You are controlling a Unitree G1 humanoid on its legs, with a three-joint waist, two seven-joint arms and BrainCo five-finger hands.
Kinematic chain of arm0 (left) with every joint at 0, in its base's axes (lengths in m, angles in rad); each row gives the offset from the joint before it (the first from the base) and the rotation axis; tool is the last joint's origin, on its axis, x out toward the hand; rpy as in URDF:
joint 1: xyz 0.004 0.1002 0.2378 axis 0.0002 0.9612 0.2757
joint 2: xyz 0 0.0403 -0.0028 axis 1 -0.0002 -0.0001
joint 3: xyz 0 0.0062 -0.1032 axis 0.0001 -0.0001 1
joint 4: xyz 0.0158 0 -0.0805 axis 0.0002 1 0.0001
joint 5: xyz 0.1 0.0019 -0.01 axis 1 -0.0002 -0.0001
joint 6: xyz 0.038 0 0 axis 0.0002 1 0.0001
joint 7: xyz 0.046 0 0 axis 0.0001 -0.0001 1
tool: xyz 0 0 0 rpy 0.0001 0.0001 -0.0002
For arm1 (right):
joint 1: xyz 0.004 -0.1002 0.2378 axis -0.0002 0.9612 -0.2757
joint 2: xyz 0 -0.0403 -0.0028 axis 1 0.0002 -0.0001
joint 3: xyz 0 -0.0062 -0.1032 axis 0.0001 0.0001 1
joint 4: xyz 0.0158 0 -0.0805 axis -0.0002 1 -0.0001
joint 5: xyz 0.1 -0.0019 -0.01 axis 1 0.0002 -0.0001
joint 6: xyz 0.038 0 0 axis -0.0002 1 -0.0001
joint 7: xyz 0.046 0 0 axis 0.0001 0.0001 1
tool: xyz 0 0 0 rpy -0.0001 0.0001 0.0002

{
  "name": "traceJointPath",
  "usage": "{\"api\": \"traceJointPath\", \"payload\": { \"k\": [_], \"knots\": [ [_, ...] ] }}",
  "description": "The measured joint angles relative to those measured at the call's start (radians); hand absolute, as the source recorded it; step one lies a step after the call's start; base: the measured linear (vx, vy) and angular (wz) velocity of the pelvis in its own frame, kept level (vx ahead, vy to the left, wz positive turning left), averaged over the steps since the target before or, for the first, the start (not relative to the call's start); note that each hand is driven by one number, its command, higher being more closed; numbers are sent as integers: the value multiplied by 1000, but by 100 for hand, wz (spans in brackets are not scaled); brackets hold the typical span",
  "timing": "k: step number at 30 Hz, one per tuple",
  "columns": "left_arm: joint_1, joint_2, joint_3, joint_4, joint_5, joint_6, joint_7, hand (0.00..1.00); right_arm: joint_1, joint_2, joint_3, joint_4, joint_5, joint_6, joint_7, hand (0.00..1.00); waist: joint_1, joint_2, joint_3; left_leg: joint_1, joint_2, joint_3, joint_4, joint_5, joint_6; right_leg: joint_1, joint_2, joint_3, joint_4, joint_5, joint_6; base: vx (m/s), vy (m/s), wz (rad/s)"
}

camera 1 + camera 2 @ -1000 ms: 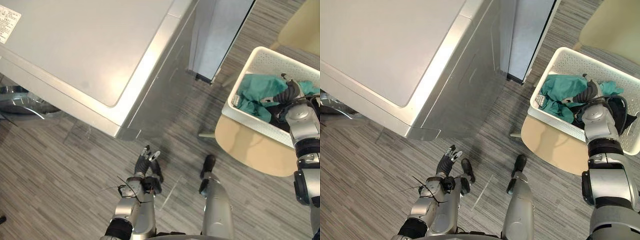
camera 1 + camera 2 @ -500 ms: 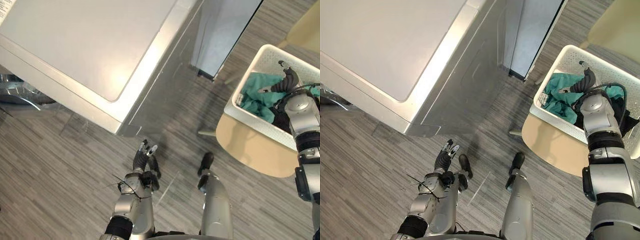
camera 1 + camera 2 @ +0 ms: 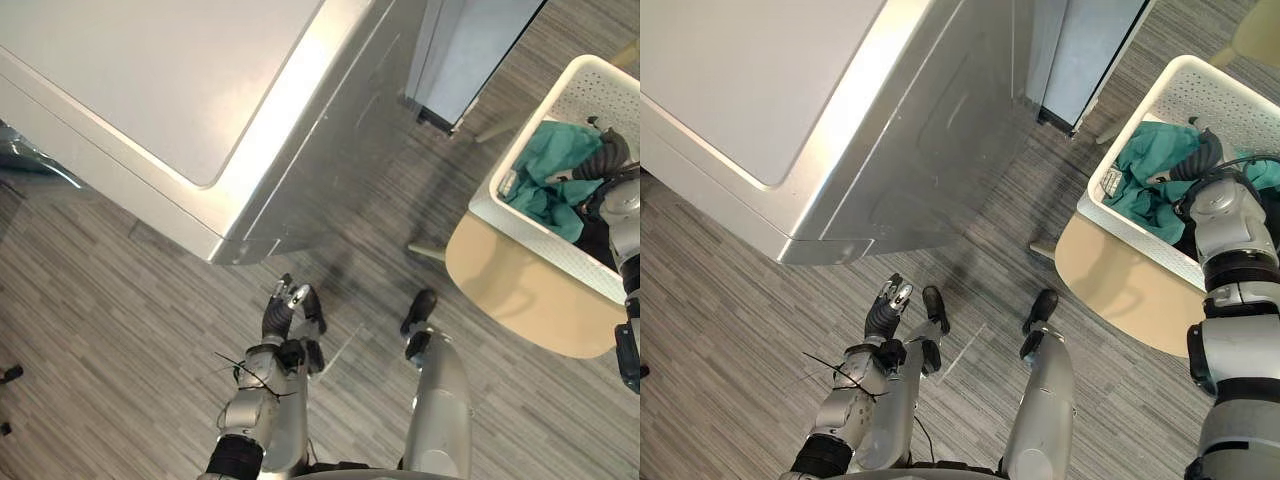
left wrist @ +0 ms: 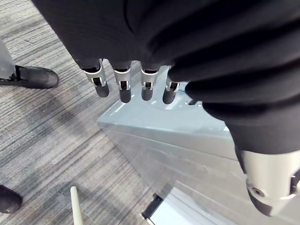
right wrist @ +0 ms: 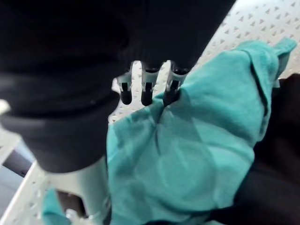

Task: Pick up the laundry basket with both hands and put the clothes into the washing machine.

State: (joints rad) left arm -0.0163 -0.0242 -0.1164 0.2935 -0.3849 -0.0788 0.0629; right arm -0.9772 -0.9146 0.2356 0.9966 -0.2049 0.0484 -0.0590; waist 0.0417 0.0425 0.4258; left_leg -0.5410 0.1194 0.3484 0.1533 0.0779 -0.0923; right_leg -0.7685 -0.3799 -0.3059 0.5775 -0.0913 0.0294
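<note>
Right hand, fingers loosely extended on teal garment in laundry basket; left hand slack-fingered, empty: best bring both to opposite rims.

**Grey plank floor, a tan round worktop**

The floor is laid in grey wood-look planks with fine streaks, running on a slant across the head views. At the right stands a round tan worktop, and one pale leg pokes out from under its edge. Behind it rises a pale blue-grey panel with a dark lower edge. Another tan surface shows at the far right corner.
</note>
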Motion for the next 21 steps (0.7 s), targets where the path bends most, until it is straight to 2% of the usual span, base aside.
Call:
{"api": "traceJointPath", "payload": {
  "k": [2, 5, 10, 11, 21],
  "knots": [
    [-1, 0, 0, -28, -46, -7, -8, 0, -7, -55, 15, 16, 0, -2, 1, 0, -7, -1, 1, -16, -24, -7, -52, 41, 1, -55, -25, 2, 49, -21, -7, -16, -87, 35],
    [0, -1, -1, -31, -109, -8, -19, 0, -11, -81, 39, 58, 0, -1, 3, 0, -24, 0, 1, -15, -45, -30, -108, 85, -4, -81, -51, -8, 94, -47, -15, -16, -76, 33],
    [-3, -2, -31, -72, -168, -16, -29, 0, -26, -135, 124, 88, -1, -4, 7, 0, -25, 0, 1, -58, -68, -35, -129, 101, -12, -162, -82, 9, 153, -70, -21, -40, -56, 20],
    [-4, -2, -39, -78, -175, -16, -36, 0, -37, -135, 153, 99, 1, -6, 4, 100, -29, 1, 1, -65, -74, -35, -147, 120, -10, -180, -88, 11, 163, -71, -23, -33, -42, 16],
    [-6, -2, -77, -103, -196, -18, -42, 0, -105, -135, 204, 166, 43, -7, -51, 100, -23, 15, 6, -88, -103, -55, -141, 129, -9, -218, -127, 26, 218, -95, -21, -36, -13, 12]
  ]
}}
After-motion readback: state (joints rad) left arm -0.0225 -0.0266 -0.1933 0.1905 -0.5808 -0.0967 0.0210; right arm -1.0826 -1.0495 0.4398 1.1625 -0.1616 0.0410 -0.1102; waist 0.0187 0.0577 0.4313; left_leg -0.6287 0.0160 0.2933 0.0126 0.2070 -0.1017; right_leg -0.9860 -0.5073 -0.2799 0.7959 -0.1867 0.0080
